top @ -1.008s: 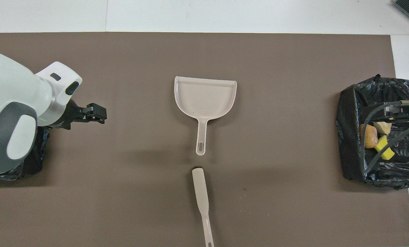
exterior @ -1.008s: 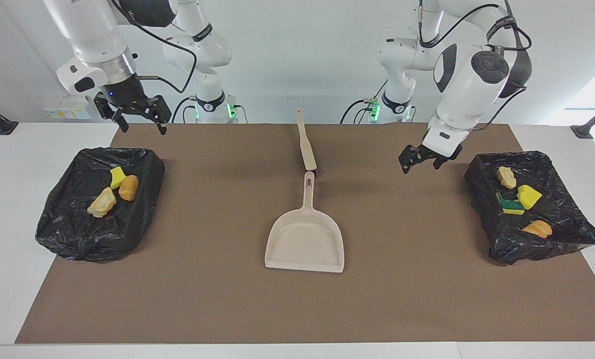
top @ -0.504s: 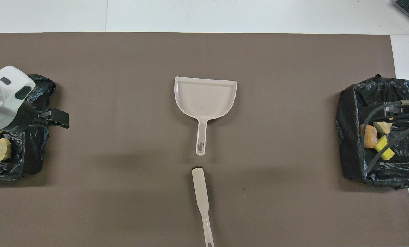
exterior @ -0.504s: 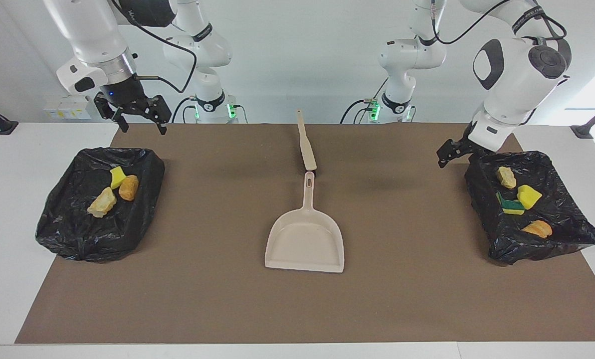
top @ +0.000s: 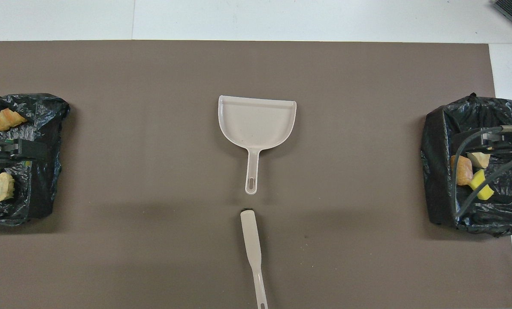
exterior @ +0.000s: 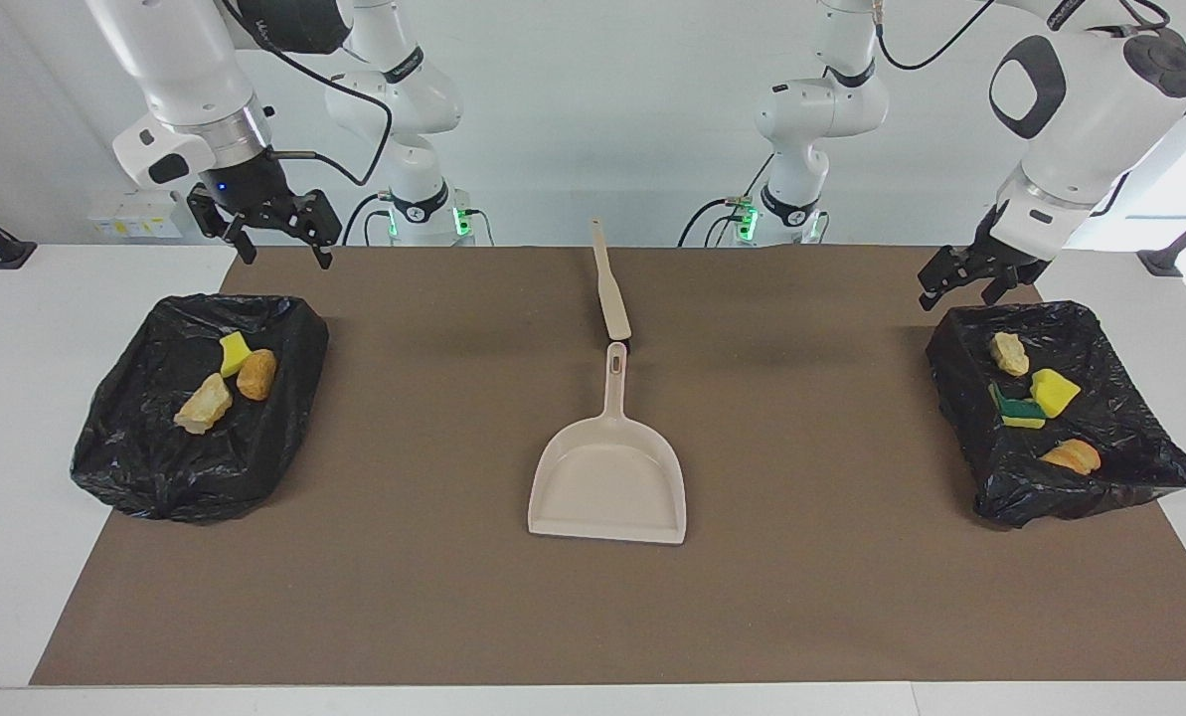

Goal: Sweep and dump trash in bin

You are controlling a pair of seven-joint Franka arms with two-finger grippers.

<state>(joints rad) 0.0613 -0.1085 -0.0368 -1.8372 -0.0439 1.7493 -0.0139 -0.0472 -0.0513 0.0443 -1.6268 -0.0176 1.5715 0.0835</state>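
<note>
Trash (exterior: 1033,396): all seven scraps in the two black-bag-lined bins, none on the mat — four in the bin (exterior: 1060,418) at the left arm's end, three in the bin (exterior: 195,408) at the right arm's end.
Task stage (judged): sweeping and dumping look done; tools set down at mid-table.
Left gripper (exterior: 965,283): raised, over the inner side of its bin; fingers parted, holding nothing.
Right gripper (exterior: 276,239): raised over the inner side of its bin; fingers spread wide, empty.
Key relation: dustpan (exterior: 609,475) and brush (exterior: 610,288) lie midway between the two arms — neither arm clearly nearer; both tools well apart from either gripper, toward the table's centre.
Long axes: dustpan handle points toward the robots, open lip away from them; brush in line with it, head just beside the handle tip, thin handle end nearest the robots.
Dustpan: beige rigid plastic, flat scoop with raised rim, slotted handle, pan empty.
Brush: beige, slim, flat paddle shape; dark bristles barely visible at the head.
Scraps: yellow sponge pieces, a green-and-yellow sponge, pale tan crumbly chunks, orange-brown lumps — soft and light by the look.
Bin liners: glossy, crumpled black film.
Mat (exterior: 453,597): brown, matte.
</note>
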